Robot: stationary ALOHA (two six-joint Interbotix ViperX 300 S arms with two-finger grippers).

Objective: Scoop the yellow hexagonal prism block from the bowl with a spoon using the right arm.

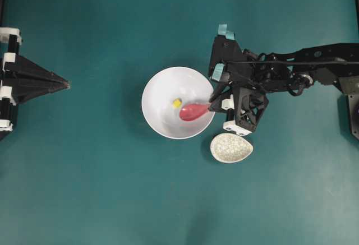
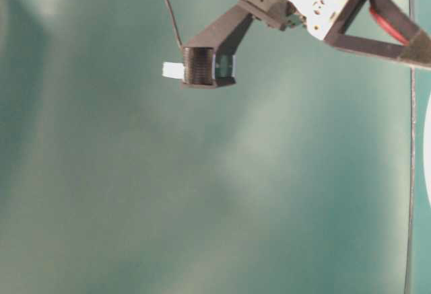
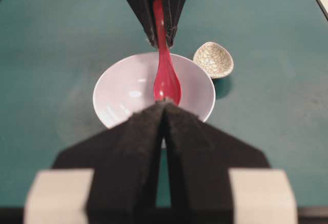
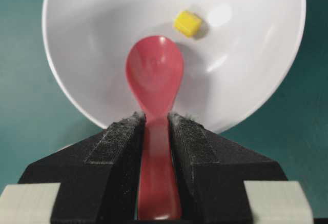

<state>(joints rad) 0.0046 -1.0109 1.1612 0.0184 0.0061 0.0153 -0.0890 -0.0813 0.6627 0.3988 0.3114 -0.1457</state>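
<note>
The right gripper (image 4: 155, 126) is clamped on the handle of the spoon (image 4: 154, 75), its black foam-faced pads pressing either side of the glossy pink-red shaft, so the pickup looks done. The deep oval scoop reaches over the near wall into the bowl (image 4: 92, 24) and is empty; the yellow hexagonal prism block (image 4: 187, 23) lies on the bowl's floor just beyond and to one side of the spoon tip, apart from it. Getting the scoop under the block and lifting it out are what remain. The bowl is plain, smooth white with soft highlights, and the block is small, faceted and matte. Just beside the bowl sits a crackle-patterned egg-shaped dish (image 1: 231, 147) on the teal worktop (image 1: 84, 189). The left gripper (image 1: 63, 83) rests well apart, pinched together on nothing.
</note>
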